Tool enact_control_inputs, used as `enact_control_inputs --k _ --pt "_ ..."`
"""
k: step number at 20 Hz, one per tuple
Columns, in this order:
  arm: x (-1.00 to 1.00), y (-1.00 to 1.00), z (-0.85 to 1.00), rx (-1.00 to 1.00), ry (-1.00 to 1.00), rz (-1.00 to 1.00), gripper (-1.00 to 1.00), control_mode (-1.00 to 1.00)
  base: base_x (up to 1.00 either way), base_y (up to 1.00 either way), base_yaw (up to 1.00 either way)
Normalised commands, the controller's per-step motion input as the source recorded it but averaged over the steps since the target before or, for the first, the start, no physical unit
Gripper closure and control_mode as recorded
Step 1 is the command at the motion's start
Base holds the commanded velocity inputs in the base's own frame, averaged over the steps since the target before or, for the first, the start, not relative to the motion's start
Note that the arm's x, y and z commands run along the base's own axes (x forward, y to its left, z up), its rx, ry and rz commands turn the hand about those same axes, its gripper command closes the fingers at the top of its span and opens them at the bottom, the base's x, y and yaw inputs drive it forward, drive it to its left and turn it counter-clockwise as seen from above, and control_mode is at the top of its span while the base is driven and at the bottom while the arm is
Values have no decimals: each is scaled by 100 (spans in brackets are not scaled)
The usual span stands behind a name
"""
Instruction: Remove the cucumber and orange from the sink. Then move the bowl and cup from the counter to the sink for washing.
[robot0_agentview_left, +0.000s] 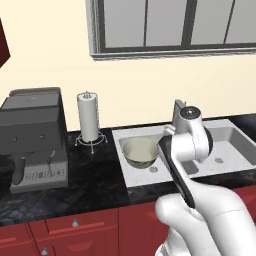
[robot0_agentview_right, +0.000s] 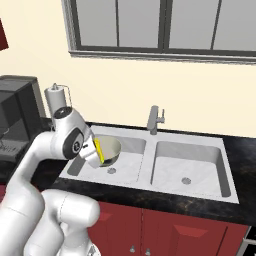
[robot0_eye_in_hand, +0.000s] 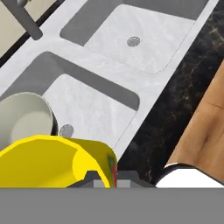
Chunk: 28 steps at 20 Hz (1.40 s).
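The pale greenish-beige bowl (robot0_agentview_left: 140, 151) sits in the left basin of the grey marbled sink (robot0_agentview_left: 120, 137), and it also appears as the bowl (robot0_agentview_right: 112, 147) and the bowl (robot0_eye_in_hand: 24, 120). My gripper (robot0_agentview_right: 93, 151) hangs over the front of that basin, shut on the yellow cup (robot0_agentview_right: 100, 152). In the hand view the cup (robot0_eye_in_hand: 52, 162) lies on its side between the fingertips of the gripper (robot0_eye_in_hand: 107, 180), a red patch showing at its edge. The right basin (robot0_agentview_right: 187, 162) holds nothing. The cucumber and the orange are out of view.
A grey faucet (robot0_agentview_right: 154, 119) stands behind the sink's divider. On the black speckled counter (robot0_agentview_left: 95, 175) to the left stand a paper towel holder (robot0_agentview_left: 88, 117) and a grey coffee machine (robot0_agentview_left: 35, 137). Dark red cabinets (robot0_agentview_left: 75, 225) run below.
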Motion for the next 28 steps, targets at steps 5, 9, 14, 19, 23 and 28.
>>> enact_control_inputs --k 5,9,14,19,23,28 --pt "32 -26 -8 5 8 -10 100 -100 0 0 0" --pt "32 -23 -12 9 7 -10 100 -100 0 0 0" --pt "29 -20 -16 5 4 -15 100 -100 0 0 0" --pt "23 -8 -24 0 1 -23 100 -100 0 0 0" --pt "20 -11 -24 0 1 -27 100 -100 0 0 0" --pt "22 -10 -26 7 2 -25 100 -100 0 0 0"
